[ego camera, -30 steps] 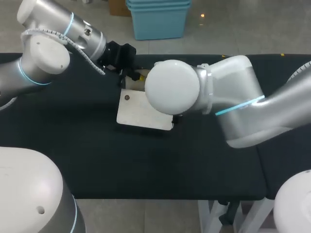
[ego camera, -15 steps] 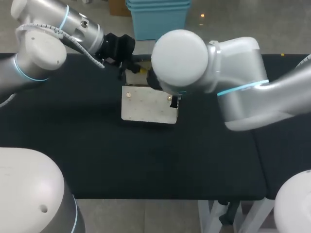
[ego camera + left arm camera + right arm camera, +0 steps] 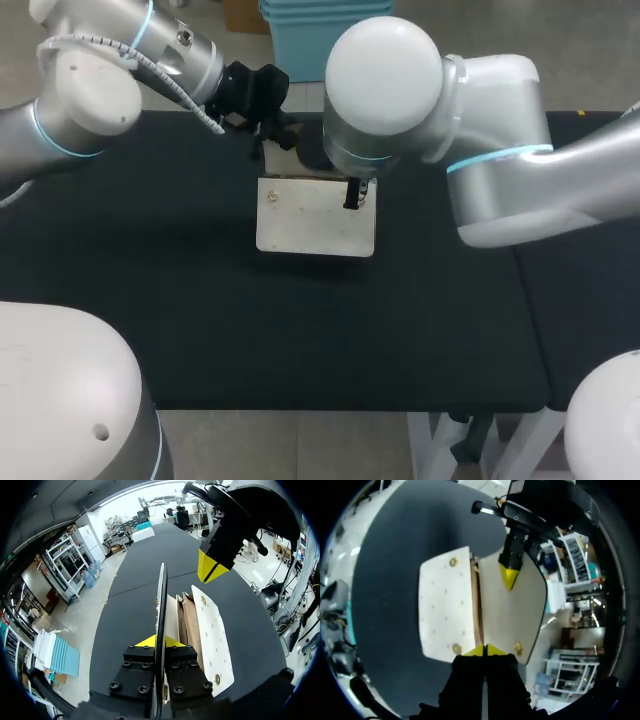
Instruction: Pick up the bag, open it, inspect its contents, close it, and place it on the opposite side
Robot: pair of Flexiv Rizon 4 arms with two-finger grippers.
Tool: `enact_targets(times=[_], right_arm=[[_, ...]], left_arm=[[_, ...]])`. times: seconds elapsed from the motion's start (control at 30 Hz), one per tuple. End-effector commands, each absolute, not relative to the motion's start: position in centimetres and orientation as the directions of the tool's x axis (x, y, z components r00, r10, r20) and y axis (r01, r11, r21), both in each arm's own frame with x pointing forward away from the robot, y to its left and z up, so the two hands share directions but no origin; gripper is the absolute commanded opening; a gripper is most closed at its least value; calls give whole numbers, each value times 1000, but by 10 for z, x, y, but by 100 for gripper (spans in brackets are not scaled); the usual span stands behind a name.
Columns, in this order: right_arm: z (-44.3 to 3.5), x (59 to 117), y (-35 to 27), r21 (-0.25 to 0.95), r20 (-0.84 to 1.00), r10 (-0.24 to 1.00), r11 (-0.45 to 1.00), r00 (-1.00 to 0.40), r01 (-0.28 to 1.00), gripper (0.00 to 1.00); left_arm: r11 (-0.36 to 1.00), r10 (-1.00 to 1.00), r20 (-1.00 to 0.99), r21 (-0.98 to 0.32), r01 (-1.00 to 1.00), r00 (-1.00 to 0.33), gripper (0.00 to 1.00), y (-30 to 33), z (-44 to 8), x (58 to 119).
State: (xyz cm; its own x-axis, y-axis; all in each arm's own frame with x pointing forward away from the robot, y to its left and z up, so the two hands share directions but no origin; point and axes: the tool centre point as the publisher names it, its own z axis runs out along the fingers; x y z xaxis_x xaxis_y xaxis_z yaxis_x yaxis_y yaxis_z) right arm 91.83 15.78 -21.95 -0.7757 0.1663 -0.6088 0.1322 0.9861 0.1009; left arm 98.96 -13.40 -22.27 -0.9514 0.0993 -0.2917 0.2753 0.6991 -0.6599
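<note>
The bag (image 3: 315,222) is flat and white with metal snaps, and lies near the far middle of the black table (image 3: 200,320). My left gripper (image 3: 279,135) sits at its far left corner. In the left wrist view the left gripper (image 3: 159,641) is shut on the bag's thin flap (image 3: 161,600), which stands edge-on between its fingers. Beside the flap I see the brown inside (image 3: 189,622) and the white panel (image 3: 212,630). My right gripper (image 3: 485,650) is shut on the bag's edge at the seam between the two panels of the bag (image 3: 445,605). My right arm hides the bag's far edge in the head view.
Bare black table lies in front of the bag and to both sides of it. A second black table (image 3: 590,300) adjoins on the right. Both arms crowd the far middle.
The bag has shifted right and slightly away from me and squared up to the table. Both arms moved with it, and the right arm's big joint swung towards the far edge.
</note>
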Motion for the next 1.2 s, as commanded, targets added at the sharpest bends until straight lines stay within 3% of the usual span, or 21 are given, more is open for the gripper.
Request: enact_targets(times=[0.03,0.4,0.73,1.2], right_arm=[[-236,923,162,109,-626,169,986,-762,129,0],[-270,943,167,130,-631,181,983,-755,127,0],[-286,960,170,80,-635,157,987,-757,138,0],[-302,946,166,84,-614,157,987,-773,134,0]], left_arm=[[691,105,-280,-669,272,-954,0,-135,-224,992],[676,124,-234,-692,255,-964,0,-141,-229,988],[676,119,-218,-697,240,-969,0,-141,-232,990],[659,83,-192,-726,198,-978,0,-138,-237,994]])
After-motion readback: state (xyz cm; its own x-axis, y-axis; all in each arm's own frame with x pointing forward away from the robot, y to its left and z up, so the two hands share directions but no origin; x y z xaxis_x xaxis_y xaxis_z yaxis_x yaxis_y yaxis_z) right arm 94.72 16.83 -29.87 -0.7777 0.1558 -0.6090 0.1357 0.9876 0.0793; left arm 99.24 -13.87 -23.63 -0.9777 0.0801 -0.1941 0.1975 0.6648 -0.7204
